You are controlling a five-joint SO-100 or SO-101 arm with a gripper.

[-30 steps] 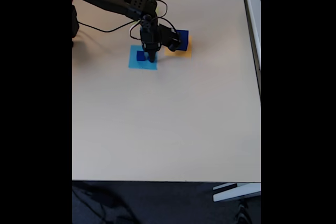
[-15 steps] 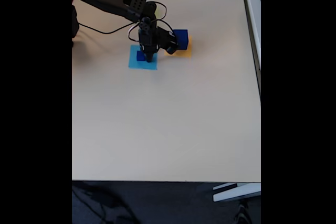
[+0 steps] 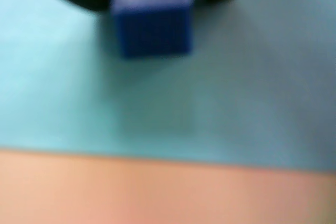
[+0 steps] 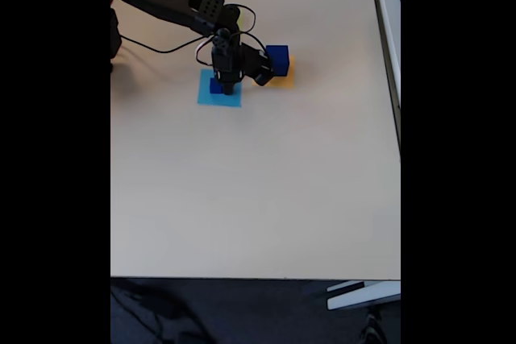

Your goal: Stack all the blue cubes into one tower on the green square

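Hovering low over the light-blue square [image 4: 218, 90], the gripper [image 4: 228, 86] has a blue cube [image 3: 152, 17] right at its tip: in the wrist view the cube sits at twelve o'clock, flanked by dark shapes on both sides that look like the fingers. The picture is too blurred for me to tell whether they are clamped on it or merely standing around it. In the fixed view this cube [image 4: 216, 84] shows as a dark patch on the light-blue square, at nine o'clock of the gripper tip. A larger cube [image 4: 276, 58] rests on the orange square [image 4: 282, 76], at two o'clock from the gripper and near it. A sliver of yellow-green at the arm's elbow, about twelve o'clock from the gripper, may be the green square [image 4: 241, 15], mostly hidden by the arm. No tower is visible yet.

By my reading, the step in hand is picking up the cube from the light-blue square. The next move calls for a firm, centred squeeze, a straight lift clear of the table, then a carry toward the green patch without brushing the larger cube. If the big one belongs at the base, order matters
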